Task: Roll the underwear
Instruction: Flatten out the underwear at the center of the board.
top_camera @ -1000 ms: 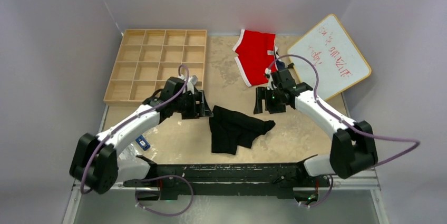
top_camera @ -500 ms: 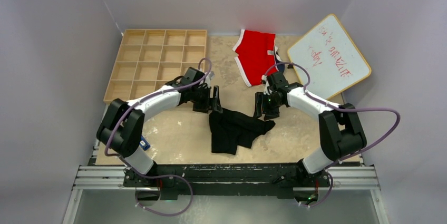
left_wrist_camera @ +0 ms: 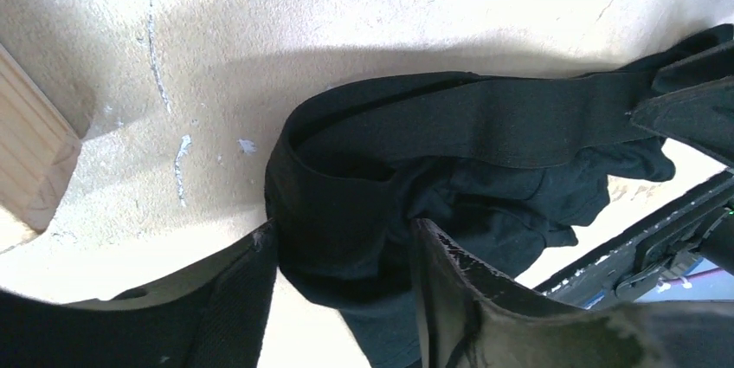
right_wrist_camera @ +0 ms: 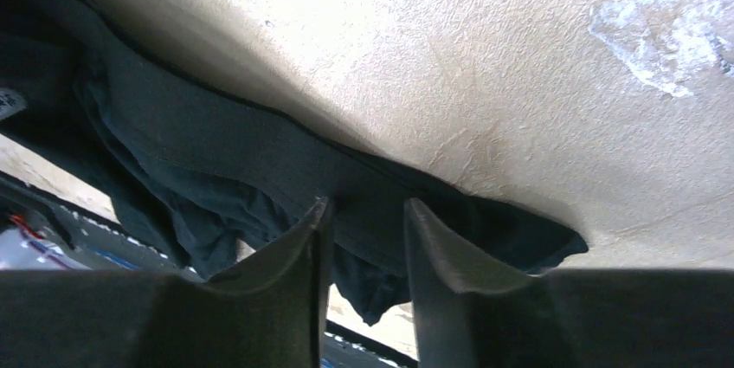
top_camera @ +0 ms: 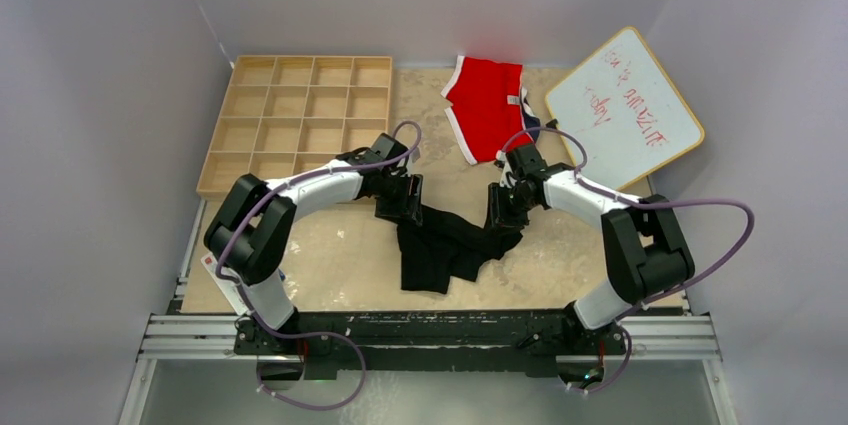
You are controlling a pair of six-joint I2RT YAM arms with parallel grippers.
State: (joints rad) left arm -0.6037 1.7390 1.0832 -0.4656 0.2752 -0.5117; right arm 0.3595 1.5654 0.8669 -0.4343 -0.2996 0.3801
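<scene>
Black soft fabric underwear (top_camera: 445,245) crumpled mid-way across beige mottled worktop (top_camera: 340,255), nearer its front edge than back. Left gripper (left_wrist_camera: 342,242) astride left end of waistband (left_wrist_camera: 485,121), jaws apart, cloth bunched between. Right gripper (right_wrist_camera: 363,208) astride right end, jaws narrowly apart, not clamped. Risk: pinch catches one layer only, so corner slips and roll goes lopsided

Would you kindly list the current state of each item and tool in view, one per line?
underwear: unrolled, crumpled on the table.
left tool: fingers straddle the underwear's left corner; grip unclear.
right tool: fingers straddle its right corner; grip unclear.
red briefs: lying flat, untouched.
wooden grid tray: visible compartments empty.
whiteboard: written on in red.
</scene>
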